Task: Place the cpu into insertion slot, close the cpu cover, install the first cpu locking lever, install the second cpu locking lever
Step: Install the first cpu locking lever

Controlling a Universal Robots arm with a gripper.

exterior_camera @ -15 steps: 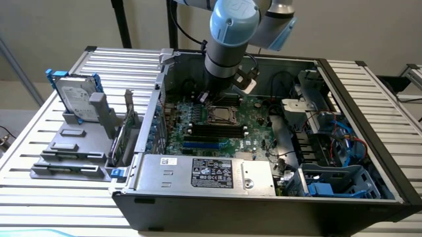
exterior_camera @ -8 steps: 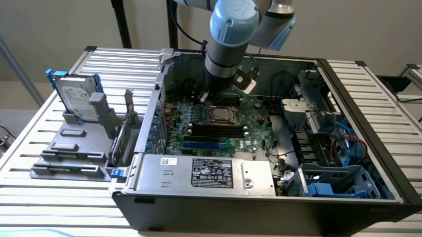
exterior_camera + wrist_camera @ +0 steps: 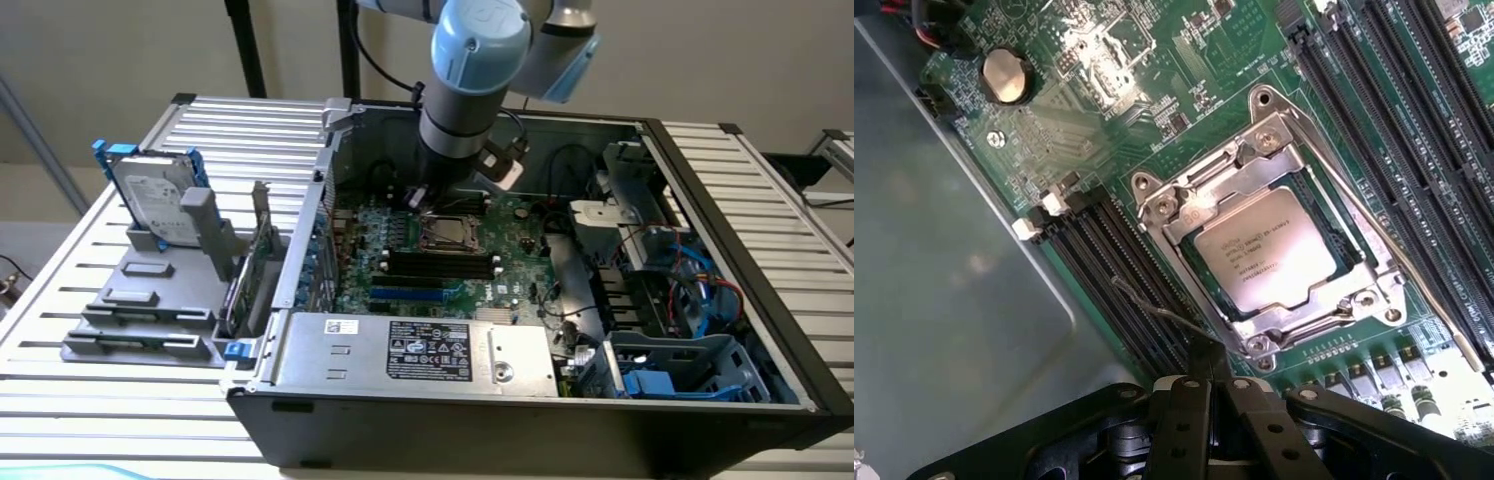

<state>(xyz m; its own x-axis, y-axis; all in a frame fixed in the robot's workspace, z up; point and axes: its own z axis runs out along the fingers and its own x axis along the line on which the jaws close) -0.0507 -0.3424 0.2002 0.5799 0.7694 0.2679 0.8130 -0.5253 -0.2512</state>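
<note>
Hovering at a corner of the cpu cover [image 3: 1184,205], the end effector [image 3: 1211,370], pinched shut on nothing, meets the raised locking lever [image 3: 1154,308] slanting over the memory slots [image 3: 1104,250]; the cpu [image 3: 1269,250] sits seated at the middle of the motherboard [image 3: 1154,90].

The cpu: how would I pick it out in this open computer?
Look inside the open black computer case at the green motherboard. Near its middle sits the silvery metal cpu cover; the cpu is the pale printed square chip framed by it, unlike the long black memory slots alongside.
</note>
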